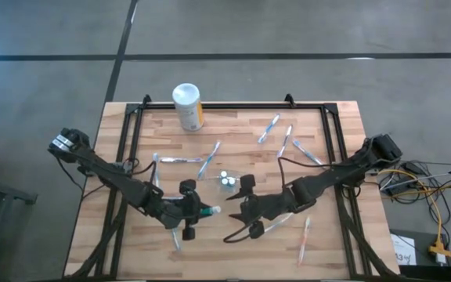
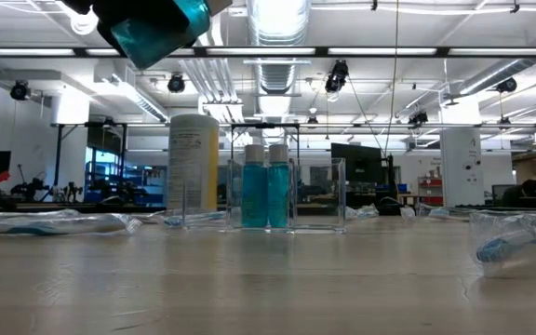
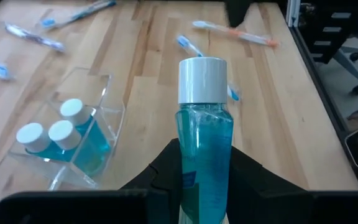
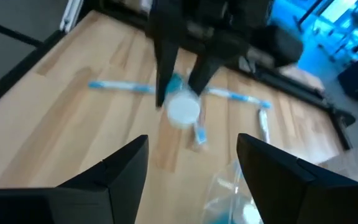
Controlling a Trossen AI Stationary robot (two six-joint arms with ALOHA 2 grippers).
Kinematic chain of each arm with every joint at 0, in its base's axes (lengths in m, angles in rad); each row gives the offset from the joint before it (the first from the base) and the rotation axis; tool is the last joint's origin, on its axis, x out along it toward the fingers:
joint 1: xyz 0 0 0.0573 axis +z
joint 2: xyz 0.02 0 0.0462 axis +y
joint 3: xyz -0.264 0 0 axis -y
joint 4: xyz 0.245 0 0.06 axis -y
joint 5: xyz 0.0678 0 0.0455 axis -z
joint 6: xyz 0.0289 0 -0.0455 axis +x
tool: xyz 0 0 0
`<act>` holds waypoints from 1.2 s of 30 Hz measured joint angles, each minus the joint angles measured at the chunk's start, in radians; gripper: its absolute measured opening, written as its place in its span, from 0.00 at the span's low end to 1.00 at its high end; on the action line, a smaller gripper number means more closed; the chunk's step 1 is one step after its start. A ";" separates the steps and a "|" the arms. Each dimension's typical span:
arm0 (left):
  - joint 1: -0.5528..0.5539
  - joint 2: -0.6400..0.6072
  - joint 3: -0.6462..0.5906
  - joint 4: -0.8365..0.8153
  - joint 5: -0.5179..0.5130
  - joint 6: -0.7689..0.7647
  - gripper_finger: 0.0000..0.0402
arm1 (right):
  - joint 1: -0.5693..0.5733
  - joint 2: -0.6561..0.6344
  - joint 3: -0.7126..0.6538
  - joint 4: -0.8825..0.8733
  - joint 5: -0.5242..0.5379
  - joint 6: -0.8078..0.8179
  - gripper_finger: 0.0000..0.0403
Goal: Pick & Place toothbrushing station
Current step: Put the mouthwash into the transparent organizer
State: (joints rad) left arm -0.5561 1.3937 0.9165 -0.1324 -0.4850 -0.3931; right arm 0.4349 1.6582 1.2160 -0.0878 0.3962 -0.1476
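High view: the left gripper (image 1: 200, 211) is clamping one teal white-capped tube (image 1: 207, 211) just below the clear plastic cup (image 1: 227, 180); the right gripper (image 1: 237, 217) is gaping empty beside it. Left wrist view: three tubes (image 3: 63, 134) are standing in the cup, bare wood around.

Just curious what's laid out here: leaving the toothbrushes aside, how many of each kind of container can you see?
Teal tubes: 4 (3 standing in the cup, 1 held in the left jaws)
Clear cup: 1
White canister: 1
Total: 6
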 joint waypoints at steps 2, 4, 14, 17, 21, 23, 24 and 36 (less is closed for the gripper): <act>0.001 0.001 0.000 -0.001 0.007 0.000 0.21 | -0.001 0.012 0.013 -0.005 -0.001 -0.025 0.61; 0.007 0.006 0.001 -0.003 0.006 -0.002 0.21 | -0.007 0.033 0.033 -0.007 -0.002 -0.045 0.61; 0.024 0.085 0.093 -0.119 0.002 0.024 0.21 | -0.024 0.129 0.103 -0.070 -0.004 -0.065 0.62; 0.024 0.104 0.119 -0.150 0.004 0.031 0.21 | -0.027 0.147 0.117 -0.071 -0.003 -0.065 0.62; 0.027 0.126 0.132 -0.161 0.005 0.035 0.21 | -0.032 0.156 0.122 -0.077 -0.005 -0.068 0.62; 0.028 0.131 0.135 -0.164 0.005 0.037 0.21 | -0.033 0.155 0.119 -0.072 -0.009 -0.069 0.61; 0.029 0.134 0.137 -0.161 0.005 0.037 0.21 | -0.034 0.155 0.118 -0.077 -0.009 -0.069 0.60; 0.035 0.138 0.137 -0.160 0.005 0.036 0.21 | -0.051 0.160 0.116 -0.083 -0.091 -0.028 0.45</act>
State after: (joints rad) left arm -0.5209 1.5314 1.0538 -0.2925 -0.4801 -0.3569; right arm 0.3839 1.8179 1.3315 -0.1707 0.3054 -0.1757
